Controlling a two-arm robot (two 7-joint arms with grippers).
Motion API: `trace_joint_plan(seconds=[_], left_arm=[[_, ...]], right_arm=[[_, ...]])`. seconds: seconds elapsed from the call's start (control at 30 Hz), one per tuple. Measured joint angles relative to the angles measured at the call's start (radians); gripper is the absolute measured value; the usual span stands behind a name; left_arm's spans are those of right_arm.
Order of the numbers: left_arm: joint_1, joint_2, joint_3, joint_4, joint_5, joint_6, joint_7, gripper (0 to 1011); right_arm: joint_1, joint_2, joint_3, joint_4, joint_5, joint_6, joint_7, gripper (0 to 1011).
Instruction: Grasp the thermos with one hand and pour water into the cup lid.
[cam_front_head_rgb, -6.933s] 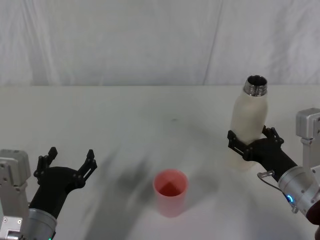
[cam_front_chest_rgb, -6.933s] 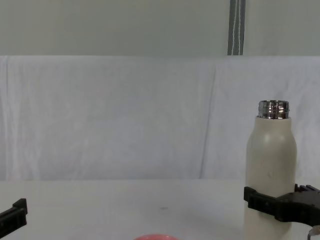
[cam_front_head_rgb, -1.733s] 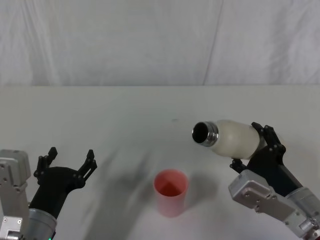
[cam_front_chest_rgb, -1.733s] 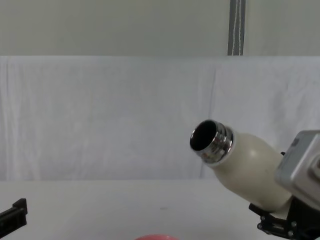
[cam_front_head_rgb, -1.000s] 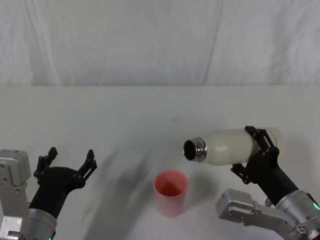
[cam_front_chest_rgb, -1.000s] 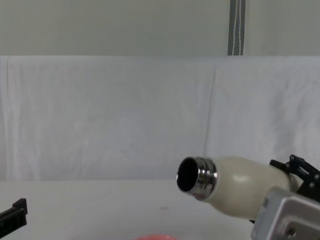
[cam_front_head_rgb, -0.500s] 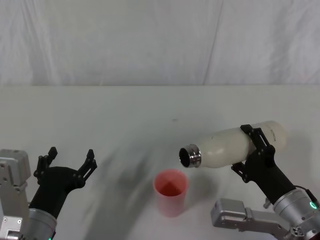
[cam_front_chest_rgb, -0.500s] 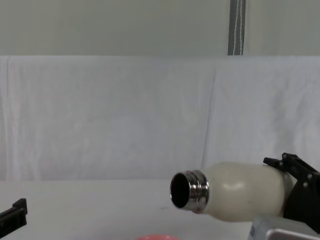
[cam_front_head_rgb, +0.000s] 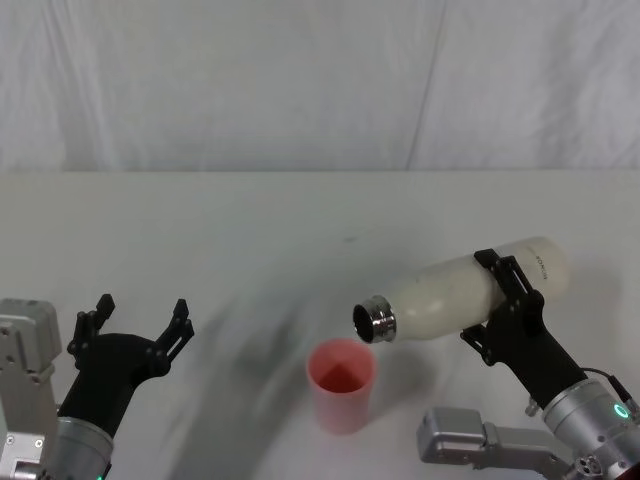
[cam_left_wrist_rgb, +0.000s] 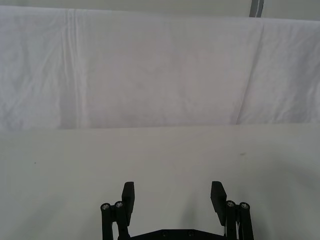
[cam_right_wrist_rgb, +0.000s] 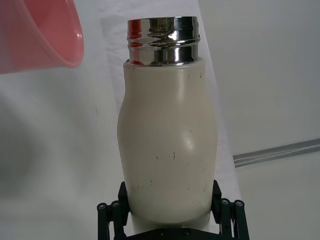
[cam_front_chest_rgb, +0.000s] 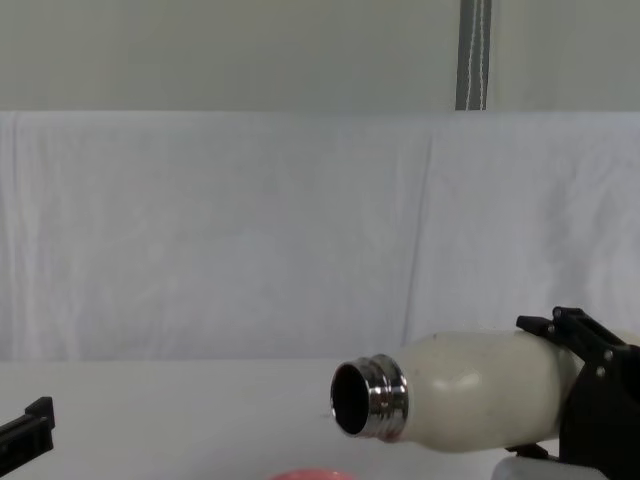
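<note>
My right gripper (cam_front_head_rgb: 497, 303) is shut on the cream-white thermos (cam_front_head_rgb: 450, 292), which it holds nearly level above the table. The steel neck (cam_front_head_rgb: 371, 320) tips slightly down, its mouth just above and right of the pink cup lid (cam_front_head_rgb: 342, 384). In the right wrist view the black jaws clasp the thermos (cam_right_wrist_rgb: 167, 145) near its base, with the cup lid (cam_right_wrist_rgb: 40, 35) beyond the neck. The chest view has the thermos (cam_front_chest_rgb: 470, 393) low right and the lid's rim (cam_front_chest_rgb: 300, 475) at the bottom edge. No water is visible. My left gripper (cam_front_head_rgb: 135, 325) rests open at the near left.
The white table (cam_front_head_rgb: 250, 230) stretches back to a white cloth backdrop (cam_front_head_rgb: 300, 80). A grey block of the right arm (cam_front_head_rgb: 480, 440) sits low at the near right. In the left wrist view the open fingers (cam_left_wrist_rgb: 128, 196) stand over bare tabletop.
The right gripper has tipped the thermos further, from upright to nearly level. Its mouth has dropped and moved left toward the cup lid. The left arm has not moved.
</note>
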Motion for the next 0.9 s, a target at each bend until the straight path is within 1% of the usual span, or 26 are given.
trace_joint_plan(seconds=[0.27, 0.9], left_arm=[[0.0, 0.0, 0.0, 0.0, 0.0, 0.0, 0.0, 1001], [0.0, 0.0, 0.0, 0.0, 0.0, 0.0, 0.0, 1001]], right_arm=[[0.013, 0.005, -0.013, 0.008, -0.006, -0.001, -0.002, 950], [0.032, 0.0, -0.033, 0.021, -0.003, -0.003, -0.002, 950]])
